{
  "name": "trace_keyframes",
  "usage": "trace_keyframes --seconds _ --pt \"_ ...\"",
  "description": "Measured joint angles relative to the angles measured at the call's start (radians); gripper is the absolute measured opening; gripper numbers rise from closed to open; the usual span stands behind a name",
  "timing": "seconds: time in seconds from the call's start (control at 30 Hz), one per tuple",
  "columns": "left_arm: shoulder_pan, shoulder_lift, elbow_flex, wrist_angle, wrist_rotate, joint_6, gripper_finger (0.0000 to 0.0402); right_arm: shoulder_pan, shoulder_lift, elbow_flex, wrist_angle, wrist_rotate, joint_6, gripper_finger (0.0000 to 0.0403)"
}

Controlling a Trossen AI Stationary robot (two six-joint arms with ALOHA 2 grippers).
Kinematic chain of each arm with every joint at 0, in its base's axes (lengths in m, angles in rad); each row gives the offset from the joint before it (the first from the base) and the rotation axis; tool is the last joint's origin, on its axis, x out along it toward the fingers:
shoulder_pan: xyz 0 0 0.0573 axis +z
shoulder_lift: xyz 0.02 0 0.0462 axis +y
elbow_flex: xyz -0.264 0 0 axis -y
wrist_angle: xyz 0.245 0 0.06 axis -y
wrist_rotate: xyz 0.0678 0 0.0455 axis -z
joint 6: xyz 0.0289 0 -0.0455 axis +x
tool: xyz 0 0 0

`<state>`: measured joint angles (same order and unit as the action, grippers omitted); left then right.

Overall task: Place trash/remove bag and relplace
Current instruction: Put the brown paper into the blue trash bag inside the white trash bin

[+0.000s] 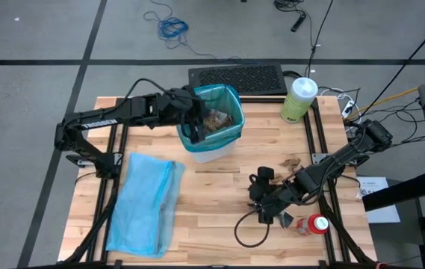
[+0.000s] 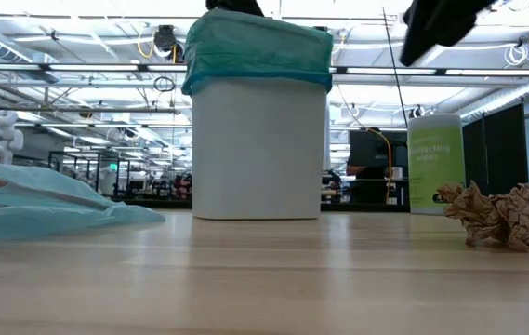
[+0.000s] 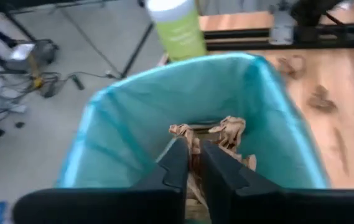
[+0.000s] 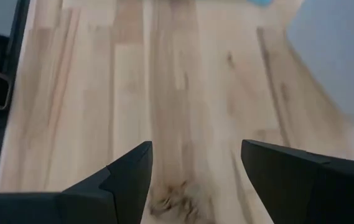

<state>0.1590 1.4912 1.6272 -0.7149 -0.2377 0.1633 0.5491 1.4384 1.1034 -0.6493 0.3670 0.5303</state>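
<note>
A white bin [image 1: 211,125] lined with the teal-green bag [image 3: 133,118] stands at the table's far middle, with brown paper trash [image 1: 216,119] inside. My left gripper [image 3: 192,160] hangs over the bin's left rim, pointing slantwise down into it. Its fingers stand a narrow gap apart, and a brown wad [image 3: 217,132] shows at their tips. My right gripper [image 4: 195,168] hovers open over a brown wad at the near right [image 1: 261,196]. On the table lie that wad [image 2: 496,214], a silvery wrapper [image 1: 287,220] and a red-and-white object [image 1: 317,223]. My left gripper has brown paper [image 3: 193,148] showing in the narrow gap between its fingertips. I cannot tell whether the paper touches the fingers or lies beyond them in the bin.
A pale sky-blue bag [image 1: 145,203] lies flat at the near left. A green white-lidded canister [image 1: 299,99] stands at the far right beside a black keyboard [image 1: 236,78]. A black cable [image 1: 251,228] loops above the wood from my right arm.
</note>
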Motion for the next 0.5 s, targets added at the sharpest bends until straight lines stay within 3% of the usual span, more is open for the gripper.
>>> trace_keyframes --seconds 0.3,0.5 --pt "-0.012 0.027 0.000 0.039 -0.002 -0.001 0.0129 0.003 0.000 -0.001 -0.137 -0.032 0.155 0.0238" --pt "-0.016 -0.002 0.015 0.081 -0.007 -0.001 0.0144 0.016 0.000 -0.094 -0.099 -0.068 0.218 0.0238"
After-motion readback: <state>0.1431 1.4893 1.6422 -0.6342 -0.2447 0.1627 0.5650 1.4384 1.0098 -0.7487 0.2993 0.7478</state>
